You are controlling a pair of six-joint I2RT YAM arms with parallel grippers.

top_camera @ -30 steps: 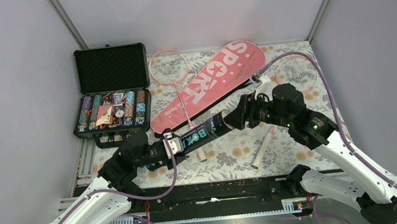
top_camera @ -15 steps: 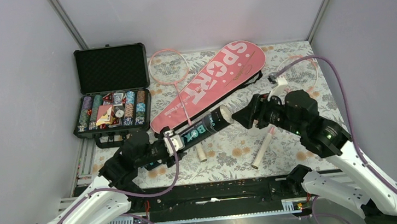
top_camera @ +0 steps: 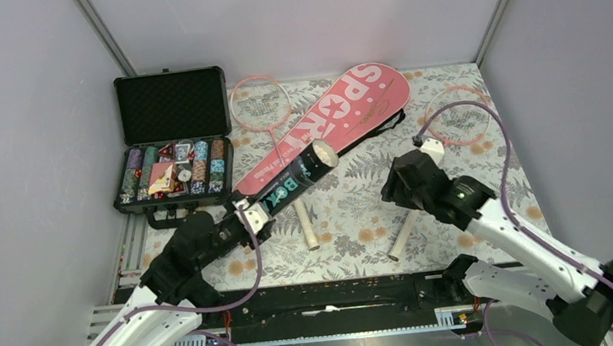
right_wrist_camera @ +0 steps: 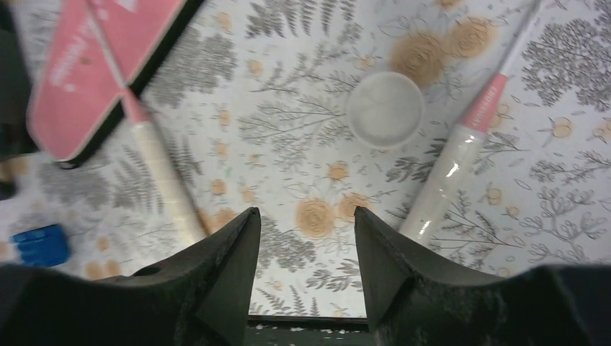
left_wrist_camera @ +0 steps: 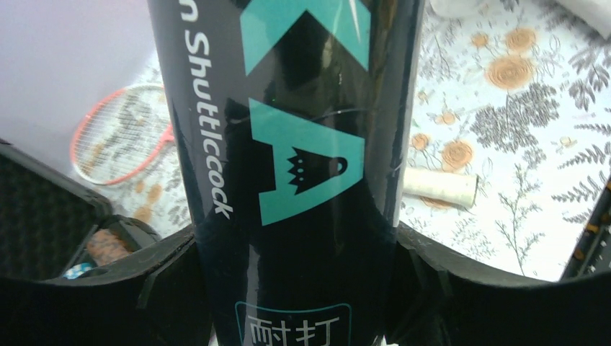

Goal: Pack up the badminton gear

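Note:
My left gripper (top_camera: 249,215) (left_wrist_camera: 295,239) is shut on the long black tube (top_camera: 291,183) (left_wrist_camera: 288,108) with teal lettering. The tube slants up off the table, its open mouth toward the pink "SPORT" bag (top_camera: 328,120) (right_wrist_camera: 86,65). My right gripper (top_camera: 394,188) (right_wrist_camera: 305,213) hangs open and empty over the floral cloth, right of the tube. One pink racket (top_camera: 260,104) (left_wrist_camera: 119,144) lies across the bag, its white handle (top_camera: 307,228) (right_wrist_camera: 166,187) near the tube. The other racket (top_camera: 457,116) lies at the right, its handle (top_camera: 401,236) (right_wrist_camera: 450,180) just beside my right fingers.
A small white round cap (right_wrist_camera: 385,109) lies on the cloth ahead of my right gripper. An open black case of poker chips (top_camera: 175,164) stands at the far left. A small blue block (right_wrist_camera: 41,245) sits at the left of the right wrist view.
The left arm has raised the tube and swung its mouth toward the bag. My right gripper has drawn back from the tube's mouth and come down toward the cloth, still open.

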